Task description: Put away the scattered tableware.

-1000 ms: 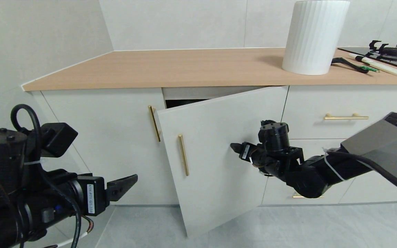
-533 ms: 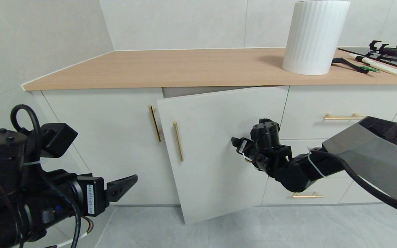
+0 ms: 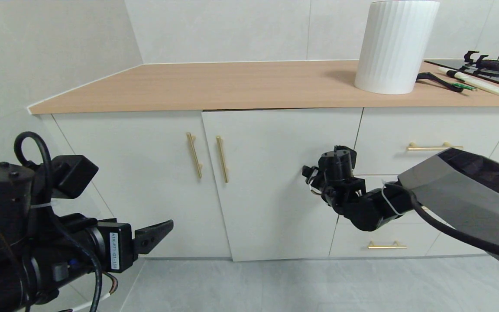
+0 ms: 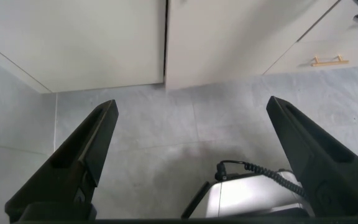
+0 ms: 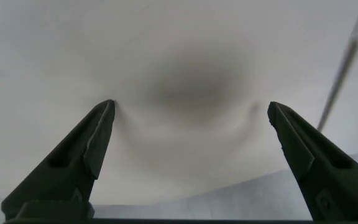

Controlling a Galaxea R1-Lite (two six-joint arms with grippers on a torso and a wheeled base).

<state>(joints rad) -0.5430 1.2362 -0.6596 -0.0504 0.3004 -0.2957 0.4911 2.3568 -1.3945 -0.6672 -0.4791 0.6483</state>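
Bench (image 3: 215, 86) spans the top, and the cabinet door (image 3: 271, 195) below it sits not quite shut. White ribbed canister (image 3: 394, 45) at 1 o'clock, tableware (image 3: 474, 82) lying just beside it at 2. Right claw (image 5: 191, 106), spread wide, tips against the door. Left claw (image 4: 191, 109) gapes at 8 o'clock.

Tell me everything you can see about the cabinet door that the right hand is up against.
The cabinet door is a flat, matte off-white panel under the wooden countertop. It is almost shut, its left edge slightly proud of the fronts beside it. A slim vertical brass-coloured handle sits near its left edge, next to the neighbouring door's handle. The right hand, open, points at its right part, its tips seemingly against the surface.
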